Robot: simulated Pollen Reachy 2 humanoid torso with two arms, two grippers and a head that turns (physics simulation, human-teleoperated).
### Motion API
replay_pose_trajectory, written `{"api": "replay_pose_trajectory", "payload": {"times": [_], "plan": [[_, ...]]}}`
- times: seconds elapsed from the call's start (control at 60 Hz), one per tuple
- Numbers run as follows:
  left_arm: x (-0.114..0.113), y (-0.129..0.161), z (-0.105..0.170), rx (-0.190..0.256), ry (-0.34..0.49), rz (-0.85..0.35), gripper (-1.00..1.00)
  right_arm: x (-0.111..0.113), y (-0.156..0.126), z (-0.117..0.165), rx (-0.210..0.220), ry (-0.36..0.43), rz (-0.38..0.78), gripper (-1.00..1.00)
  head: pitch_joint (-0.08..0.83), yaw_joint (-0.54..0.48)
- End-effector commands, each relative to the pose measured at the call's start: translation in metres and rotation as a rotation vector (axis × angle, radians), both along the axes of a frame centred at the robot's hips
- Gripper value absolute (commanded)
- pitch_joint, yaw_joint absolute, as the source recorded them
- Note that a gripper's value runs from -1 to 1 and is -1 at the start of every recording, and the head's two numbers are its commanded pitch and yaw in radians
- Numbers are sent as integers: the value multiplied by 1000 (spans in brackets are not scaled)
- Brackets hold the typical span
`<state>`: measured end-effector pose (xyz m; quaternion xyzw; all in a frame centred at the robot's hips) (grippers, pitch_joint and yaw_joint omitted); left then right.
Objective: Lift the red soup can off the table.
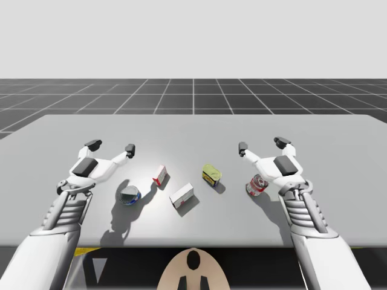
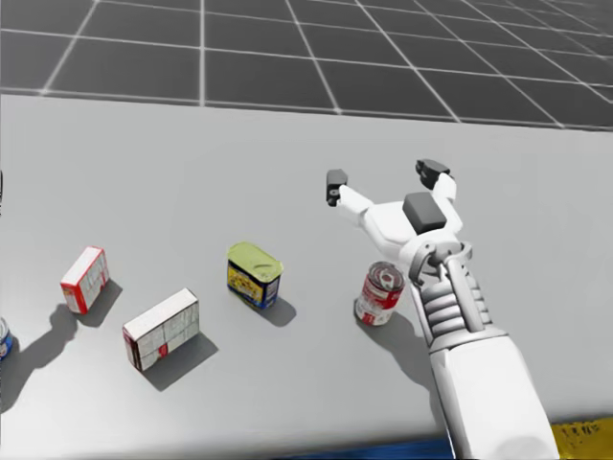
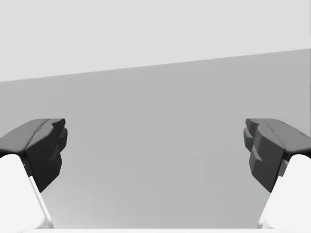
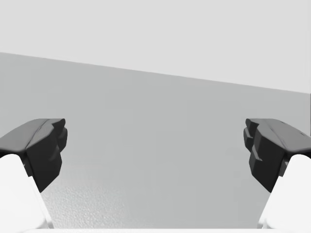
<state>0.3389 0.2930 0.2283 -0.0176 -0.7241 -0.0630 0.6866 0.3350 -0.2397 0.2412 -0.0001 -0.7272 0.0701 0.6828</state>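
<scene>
Both sets of jaws stand wide open and hold nothing. The jaws of our right gripper [image 1: 262, 144] [image 2: 383, 178] [image 4: 155, 150] are dark, blocky pads on white fingers, spread in a broad V above bare counter [image 1: 193, 130]. In the right wrist view only the finely grained grey surface lies between them. The jaws of our left gripper [image 1: 111, 146] [image 3: 155, 150] are spread just as wide over bare counter at the left, touching no object.

The red soup can [image 1: 258, 185] [image 2: 380, 293], a short cylinder with a red and white label and a silvery lid, stands upright on the counter. It sits just left of our right wrist and nearer than the open jaws, outside their span. We cannot tell whether the wrist touches it.

To its left stands a yellow-green tin [image 1: 211, 176] [image 2: 254, 274] with rounded corners, a flat closed top and blue and yellow sides. Further left and nearer lies a white box [image 1: 181, 196] [image 2: 161, 329], oblong with red markings. Left of the tin and beyond the white box stands a small red and white box [image 1: 159, 175] [image 2: 84, 279]. A blue can [image 1: 129, 194] with a silvery end sits nearest our left arm. The five objects are all apart from one another, and each casts a soft shadow on the matt grey counter.
</scene>
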Motion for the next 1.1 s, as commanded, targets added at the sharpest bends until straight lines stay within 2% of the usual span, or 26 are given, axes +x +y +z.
{"api": "replay_pose_trajectory", "payload": {"times": [0.017, 0.183, 0.35, 0.383, 0.45, 0.5, 0.55, 0.65, 0.667, 0.683, 0.7, 0.717, 0.733, 0.75, 0.9, 1.1], "plan": [[0, -1, 0, 5, -2, -2, -1000, 0, 0, 0, -2, -2, -2, -1000, 615, -301], [0, -2, -1, 8, 0, -6, -1000, -1, 0, 1, -2, -2, 1, -1000, 679, -384], [0, -3, -1, 8, 1, -7, -1000, -4, 2, 5, 5, -2, 27, -1000, 676, -391], [0, -3, -1, 8, 0, -6, -1000, -6, 2, 8, -3, 4, 2, -1000, 672, -389], [0, -3, -1, 5, 0, -2, -1000, -16, -1, 16, 60, 28, 39, -1000, 667, -387], [0, -3, -1, 3, 2, 0, -1000, -24, -3, 21, 56, 23, 58, -1000, 664, -389], [-1, -4, -1, 3, 3, 0, -1000, -37, -7, 28, 72, 33, 66, -1000, 662, -391], [0, -4, -1, 7, 4, -1, -1000, -58, -11, 31, 45, 36, 117, -1000, 661, -391], [0, -4, -2, 7, 4, 0, -1000, -60, -11, 30, 53, 42, 133, -1000, 661, -391], [0, -5, -2, 10, 3, 0, -1000, -67, -10, 27, 111, 23, 138, -1000, 659, -391], [0, -5, -2, 10, 3, 0, -1000, -69, -9, 26, 119, 0, 127, -1000, 659, -392], [0, -5, -2, 11, 3, 1, -1000, -70, -10, 26, 109, -6, 128, -1000, 658, -392], [0, -5, -3, 12, 2, 2, -1000, -72, -12, 25, 78, 9, 140, -1000, 658, -392], [0, -5, -3, 15, 3, 3, -1000, -78, -14, 22, 71, 14, 142, -1000, 657, -393], [2, -6, -6, 24, 10, 7, -1000, -97, -22, 4, 61, 49, 161, -1000, 654, -399], [3, -8, -8, 38, 10, 16, -1000, -119, -33, -26, 75, 110, 221, -1000, 660, -401]]}}
